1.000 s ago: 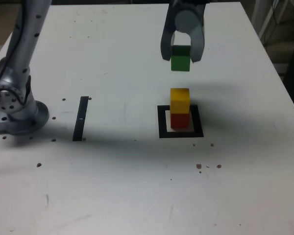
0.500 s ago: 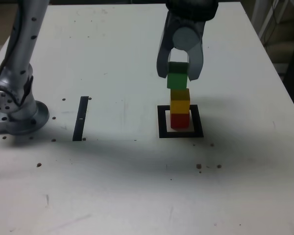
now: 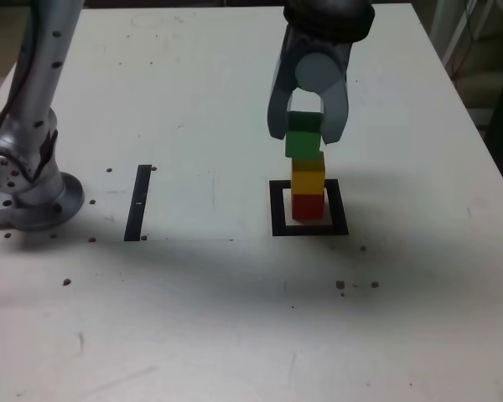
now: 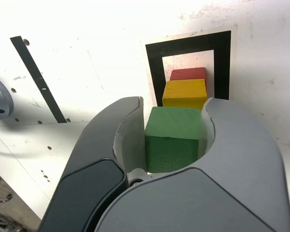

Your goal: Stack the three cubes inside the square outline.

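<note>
The white surface [image 3: 193,318] is speckled with small dark marks, and the arm's base [image 3: 25,188] is bolted at the exterior view's left, well apart from the work. A thin black strip [image 3: 137,202] is laid between the base and the square outline [image 3: 277,219] (not part of the task, it seems).

The claw [image 3: 304,138] is held nearly straight above the outline, closed on the green cube [image 3: 303,142], which is pinched by its two side faces so the underside is left free for seating. In the wrist view the green cube [image 4: 173,137] is seen clamped between the curved jaws, with the yellow cube [image 4: 184,94] and red cube [image 4: 188,73] lined up beyond it inside the outline [image 4: 154,72].

The yellow cube [image 3: 308,177] is stacked on the red cube [image 3: 307,205], both set on the outline's pale centre. The green cube is placed just over the yellow one, shifted slightly toward the exterior view's left; whether it is touching cannot be told. Release is judged the remaining step, and the offset could make the top cube tip.
</note>
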`<state>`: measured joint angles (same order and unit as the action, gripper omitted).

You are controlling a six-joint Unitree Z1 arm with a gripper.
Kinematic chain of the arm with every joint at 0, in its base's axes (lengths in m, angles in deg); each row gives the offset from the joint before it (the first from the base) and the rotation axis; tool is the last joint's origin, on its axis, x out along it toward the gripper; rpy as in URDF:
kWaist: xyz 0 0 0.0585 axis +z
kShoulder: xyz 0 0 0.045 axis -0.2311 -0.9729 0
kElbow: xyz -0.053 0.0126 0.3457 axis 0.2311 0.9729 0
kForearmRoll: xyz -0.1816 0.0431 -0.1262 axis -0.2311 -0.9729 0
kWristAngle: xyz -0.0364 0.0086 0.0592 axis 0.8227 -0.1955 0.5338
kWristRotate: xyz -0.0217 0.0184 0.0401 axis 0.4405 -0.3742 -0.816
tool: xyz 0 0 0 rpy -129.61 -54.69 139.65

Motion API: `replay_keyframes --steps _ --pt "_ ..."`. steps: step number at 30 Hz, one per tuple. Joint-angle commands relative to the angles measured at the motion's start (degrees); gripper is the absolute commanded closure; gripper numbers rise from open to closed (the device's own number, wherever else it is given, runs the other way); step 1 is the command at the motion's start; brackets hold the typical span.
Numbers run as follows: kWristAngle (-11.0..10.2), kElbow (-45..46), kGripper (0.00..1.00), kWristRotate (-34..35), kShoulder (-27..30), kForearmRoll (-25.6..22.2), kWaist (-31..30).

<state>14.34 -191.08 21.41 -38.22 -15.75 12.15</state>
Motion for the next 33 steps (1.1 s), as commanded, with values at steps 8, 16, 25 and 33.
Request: replay_keyframes --steps 8,16,25,33 --pt "-0.1 -0.5 0.78 0.0 -1.0 -0.4 -0.1" --pt "-0.1 -0.7 0.66 -0.2 -1.5 -0.2 -0.1" --pt "-0.2 -0.1 0.05 -0.6 -1.6 0.1 -0.1" --pt "-0.3 0.0 0.03 -0.6 -1.4 0.1 -0.1"
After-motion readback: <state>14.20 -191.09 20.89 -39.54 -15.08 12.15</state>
